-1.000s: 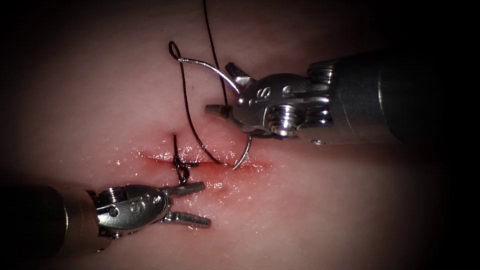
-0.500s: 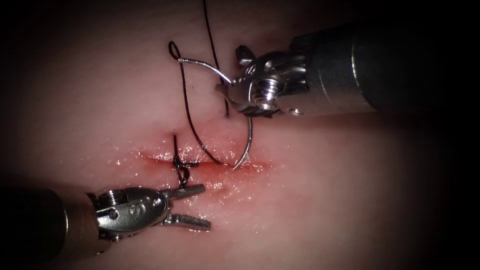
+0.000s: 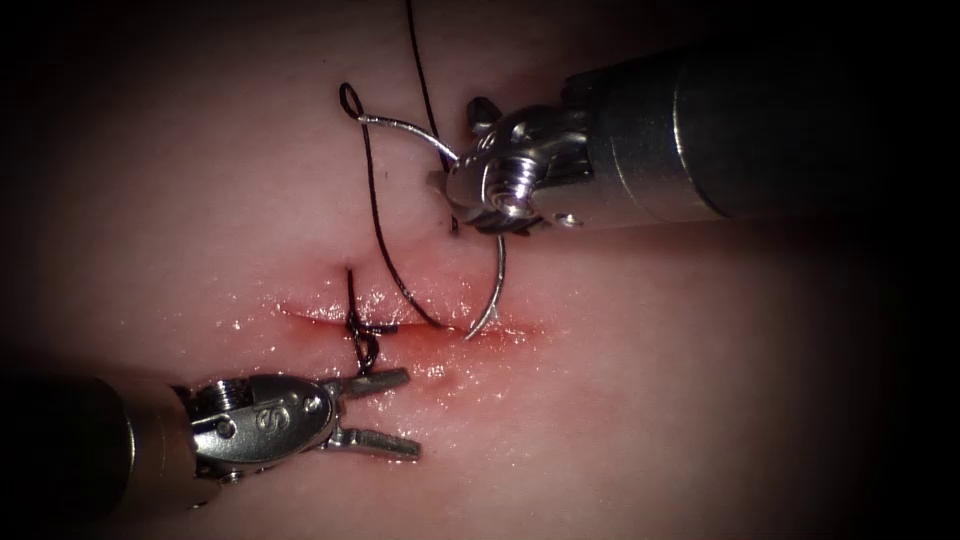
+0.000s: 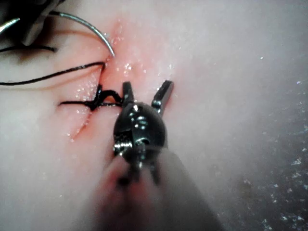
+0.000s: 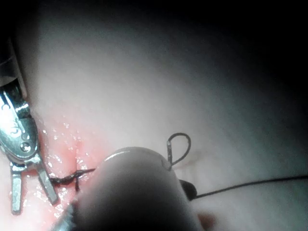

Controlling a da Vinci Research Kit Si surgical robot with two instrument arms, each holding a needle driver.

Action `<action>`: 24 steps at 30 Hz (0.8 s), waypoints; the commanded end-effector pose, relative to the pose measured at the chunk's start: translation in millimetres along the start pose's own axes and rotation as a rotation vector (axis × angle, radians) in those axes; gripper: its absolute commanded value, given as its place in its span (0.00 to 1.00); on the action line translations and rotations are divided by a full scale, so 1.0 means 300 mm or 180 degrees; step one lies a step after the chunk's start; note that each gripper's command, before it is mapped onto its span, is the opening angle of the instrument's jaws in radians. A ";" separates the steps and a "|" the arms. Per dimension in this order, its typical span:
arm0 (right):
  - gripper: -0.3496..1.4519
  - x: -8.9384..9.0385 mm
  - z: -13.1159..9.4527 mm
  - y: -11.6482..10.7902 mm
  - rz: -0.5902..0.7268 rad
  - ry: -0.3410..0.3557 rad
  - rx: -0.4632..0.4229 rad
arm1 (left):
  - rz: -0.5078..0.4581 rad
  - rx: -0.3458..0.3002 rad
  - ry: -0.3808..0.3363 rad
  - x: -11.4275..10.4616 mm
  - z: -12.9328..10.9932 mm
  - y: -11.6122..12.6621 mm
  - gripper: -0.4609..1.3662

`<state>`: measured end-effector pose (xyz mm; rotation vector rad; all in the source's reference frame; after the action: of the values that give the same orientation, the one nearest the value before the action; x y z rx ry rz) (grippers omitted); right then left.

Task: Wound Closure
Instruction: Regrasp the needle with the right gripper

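The left end effector lies nearest the endoscope, below the cut. Its jaws stand apart and hold nothing. The upper jaw tip sits just below the knot, apart from it. In the left wrist view the same tool shows both jaws spread over the tissue, with the knot just beside one jaw tip.

The cut runs across the tissue as a horizontal line with red fluid along and below it. A tied knot crosses the cut toward its left end. A short thread tail rises from the knot to the upper edge.

The needle stands above the cut to the right of the knot. Its point rests at the cut line; whether the point has entered the tissue cannot be told. The curve rises from there to the right end effector, whose jaws stand open at the needle near mid-curve. The rear part of the needle arcs up and to the left from the jaws.

The thread joins the needle's rear end at a small loop. From the loop it descends to the cut between knot and needle point. A second strand runs upward out of view.

In the right wrist view the thread loop lies beyond the right tool's shaft, and the left end effector shows open jaws beside the cut.
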<state>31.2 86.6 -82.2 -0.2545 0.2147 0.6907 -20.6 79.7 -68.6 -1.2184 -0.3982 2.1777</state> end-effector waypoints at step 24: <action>0.00 -0.0022 0.0025 -0.0030 -0.0061 0.0030 0.0242 | -0.0001 0.0007 -0.0001 -0.0001 0.0001 0.0001 0.52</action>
<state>31.5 85.8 -81.1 -0.1675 0.2569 0.6600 -20.7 79.7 -68.6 -1.2177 -0.3974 2.1777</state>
